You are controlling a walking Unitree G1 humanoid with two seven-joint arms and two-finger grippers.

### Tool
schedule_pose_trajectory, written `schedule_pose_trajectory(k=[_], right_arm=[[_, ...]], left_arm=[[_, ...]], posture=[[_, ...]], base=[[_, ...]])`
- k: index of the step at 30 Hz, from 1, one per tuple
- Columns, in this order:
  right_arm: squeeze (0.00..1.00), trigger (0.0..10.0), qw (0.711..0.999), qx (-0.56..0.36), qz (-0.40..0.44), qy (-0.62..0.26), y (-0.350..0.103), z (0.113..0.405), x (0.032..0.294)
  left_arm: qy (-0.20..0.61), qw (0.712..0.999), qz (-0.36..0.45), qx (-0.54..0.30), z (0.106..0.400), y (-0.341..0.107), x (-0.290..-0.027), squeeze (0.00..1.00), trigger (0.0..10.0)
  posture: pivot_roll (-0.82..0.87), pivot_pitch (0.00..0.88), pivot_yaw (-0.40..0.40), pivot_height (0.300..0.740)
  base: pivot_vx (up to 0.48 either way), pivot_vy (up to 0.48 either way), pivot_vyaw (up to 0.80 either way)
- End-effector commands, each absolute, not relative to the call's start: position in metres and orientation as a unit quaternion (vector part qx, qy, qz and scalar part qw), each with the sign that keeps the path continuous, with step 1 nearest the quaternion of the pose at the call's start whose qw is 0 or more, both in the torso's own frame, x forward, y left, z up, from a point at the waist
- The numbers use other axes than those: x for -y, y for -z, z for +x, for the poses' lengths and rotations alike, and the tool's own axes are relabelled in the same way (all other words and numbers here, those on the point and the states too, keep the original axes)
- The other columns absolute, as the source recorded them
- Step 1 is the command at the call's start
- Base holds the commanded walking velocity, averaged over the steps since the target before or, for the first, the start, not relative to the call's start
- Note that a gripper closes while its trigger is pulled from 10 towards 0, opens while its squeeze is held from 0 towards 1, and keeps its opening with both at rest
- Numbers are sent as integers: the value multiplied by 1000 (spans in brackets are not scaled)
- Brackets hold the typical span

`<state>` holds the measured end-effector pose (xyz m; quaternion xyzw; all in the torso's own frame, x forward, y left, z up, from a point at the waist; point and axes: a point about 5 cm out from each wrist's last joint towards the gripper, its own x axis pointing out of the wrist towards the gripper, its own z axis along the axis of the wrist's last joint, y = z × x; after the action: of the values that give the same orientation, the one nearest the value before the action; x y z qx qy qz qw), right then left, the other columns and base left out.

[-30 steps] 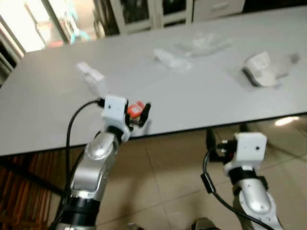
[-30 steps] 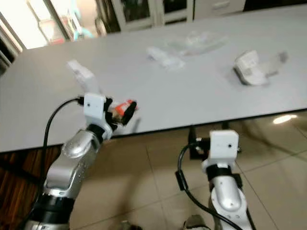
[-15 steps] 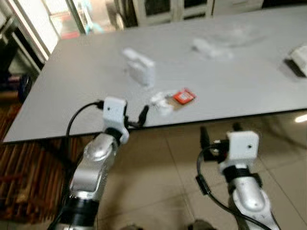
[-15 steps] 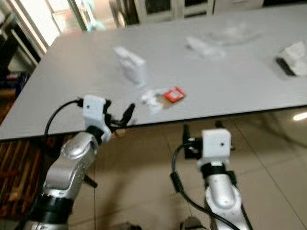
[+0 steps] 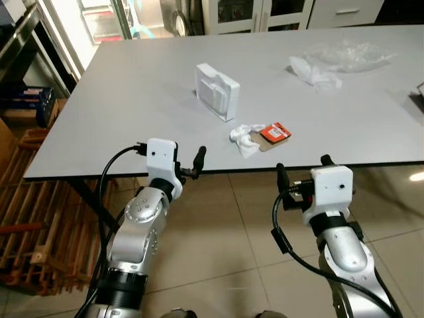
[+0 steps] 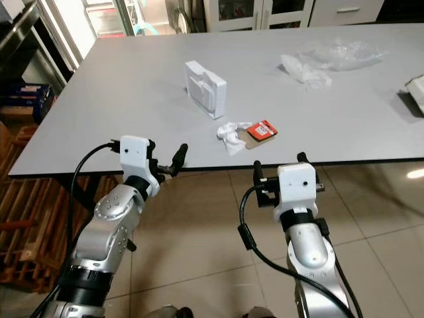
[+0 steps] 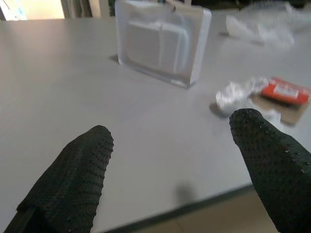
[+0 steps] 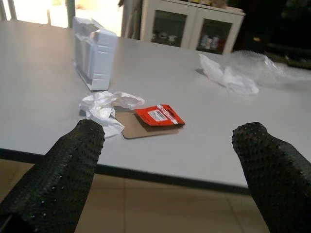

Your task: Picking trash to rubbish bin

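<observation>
In the head views, the left gripper (image 5: 192, 165) and the right gripper (image 5: 301, 173) are waiting empty at the near edge of the wide grey desk (image 5: 119, 119), fingers spread, probably preparing a pick. The crumpled white tissue (image 5: 245, 137) and the red-labelled brown card (image 5: 273, 134) are lying near this edge.

In the left wrist view, the white plastic packaging tray (image 7: 163, 41) is standing upright behind them.

In the right wrist view, the clear crumpled plastic wrap (image 8: 243, 70) is lying farther away.

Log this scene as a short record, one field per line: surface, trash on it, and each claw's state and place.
surface: grey table
trash near front edge: crumpled white paper touching an orange card
other trash: white plastic tray standing on edge; clear plastic wrap at the far right
left claw: open, empty, at the table's front edge
right claw: open, empty, just below the front edge
</observation>
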<state>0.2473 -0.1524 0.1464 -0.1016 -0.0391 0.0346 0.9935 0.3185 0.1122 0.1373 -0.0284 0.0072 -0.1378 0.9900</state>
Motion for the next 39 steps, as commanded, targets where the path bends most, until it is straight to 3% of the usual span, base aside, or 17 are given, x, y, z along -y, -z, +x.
schedule_pose_trajectory(k=[1, 13, 26, 32, 39], right_arm=[[0, 10000, 992, 38, -106, -56, -147, 250, 151], [0, 10000, 985, 39, -129, -106, -154, 266, 152], [0, 10000, 981, 49, -116, -145, -149, 274, 128], [0, 10000, 976, 65, -131, -161, -151, 284, 126], [0, 10000, 984, 68, -103, -128, -151, 286, 122]], left_arm=[[114, 993, -29, 3, 321, -139, -116, 0, 10000], [81, 995, -53, 6, 312, -128, -111, 0, 10000], [77, 997, -6, 15, 314, -133, -131, 0, 10000], [68, 997, 3, 18, 319, -135, -139, 0, 10000], [87, 996, 23, 19, 328, -140, -145, 0, 10000]], posture=[[-126, 82, -7, 740], [-117, 87, -105, 740], [-38, 107, -79, 740], [-52, 102, -21, 740], [-57, 93, -6, 740]], base=[[0, 0, 0], [0, 0, 0], [0, 0, 0], [0, 0, 0], [0, 0, 0]])
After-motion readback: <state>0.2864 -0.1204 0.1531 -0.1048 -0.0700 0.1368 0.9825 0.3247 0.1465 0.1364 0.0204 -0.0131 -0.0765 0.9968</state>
